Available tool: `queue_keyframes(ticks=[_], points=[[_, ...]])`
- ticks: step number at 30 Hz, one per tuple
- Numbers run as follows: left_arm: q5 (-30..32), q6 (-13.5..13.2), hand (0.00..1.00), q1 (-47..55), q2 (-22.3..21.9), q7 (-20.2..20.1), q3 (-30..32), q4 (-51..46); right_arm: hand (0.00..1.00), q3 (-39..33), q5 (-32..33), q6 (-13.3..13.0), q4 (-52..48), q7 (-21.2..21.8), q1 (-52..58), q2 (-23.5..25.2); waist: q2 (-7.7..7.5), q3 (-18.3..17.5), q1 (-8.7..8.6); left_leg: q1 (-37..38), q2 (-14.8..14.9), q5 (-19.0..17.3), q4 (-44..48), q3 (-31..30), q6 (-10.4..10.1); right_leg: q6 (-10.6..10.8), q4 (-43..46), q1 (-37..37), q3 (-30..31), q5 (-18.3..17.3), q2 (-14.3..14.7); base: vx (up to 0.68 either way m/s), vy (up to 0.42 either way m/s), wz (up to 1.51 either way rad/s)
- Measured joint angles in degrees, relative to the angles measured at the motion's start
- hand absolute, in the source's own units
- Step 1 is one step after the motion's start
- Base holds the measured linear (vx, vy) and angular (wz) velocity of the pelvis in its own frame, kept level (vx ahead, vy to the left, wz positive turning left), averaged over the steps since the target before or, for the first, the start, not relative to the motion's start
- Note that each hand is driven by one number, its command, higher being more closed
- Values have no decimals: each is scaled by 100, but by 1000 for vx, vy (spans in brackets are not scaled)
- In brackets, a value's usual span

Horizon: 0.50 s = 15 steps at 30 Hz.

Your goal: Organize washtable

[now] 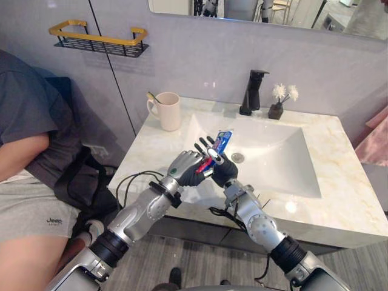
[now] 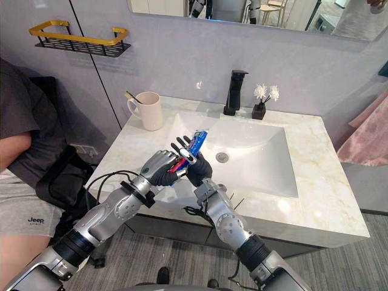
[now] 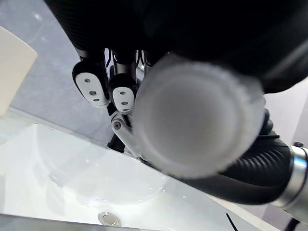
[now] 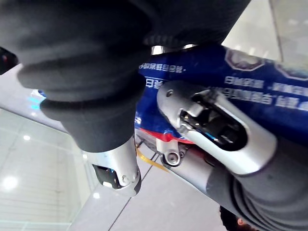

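Both my hands meet over the front left rim of the basin and hold the toothpaste tube between them in the air. My left hand has its fingers curled round the tube's red lower end, where the white cap is. My right hand is closing round the blue body, fingers still partly open. From the tube, the mug stands at 10 o'clock and the black tap at 1 o'clock.
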Motion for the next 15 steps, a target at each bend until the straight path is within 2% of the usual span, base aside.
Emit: queue_keyframes(ticks=[6,13,14,15], points=[[1,-87,100,88,-156,6,2,-2,100,-92,-9,-12,0,1,45,56,8,-1,-2,5,-2,-2,-3,-9,-15,5,24,0,-23,-3,-5,-26,-5,2],[-10,-108,100,418,-427,-3,207,-15,100,-232,-257,-41,0,13,240,302,120,-50,-3,17,-9,6,-3,-4,-6,10,40,-2,-22,-7,-6,0,0,0],[-11,-110,0,450,-479,-3,254,-16,100,-264,-285,-41,0,26,241,336,130,-52,-3,23,-10,6,-3,-4,-6,9,60,-7,-22,-18,-5,0,0,0],[-16,-111,0,485,-531,-2,307,-24,100,-305,-323,-41,0,54,243,376,133,-52,-2,33,-10,6,-3,-5,-6,10,85,-9,-22,-34,-4,0,0,0]])
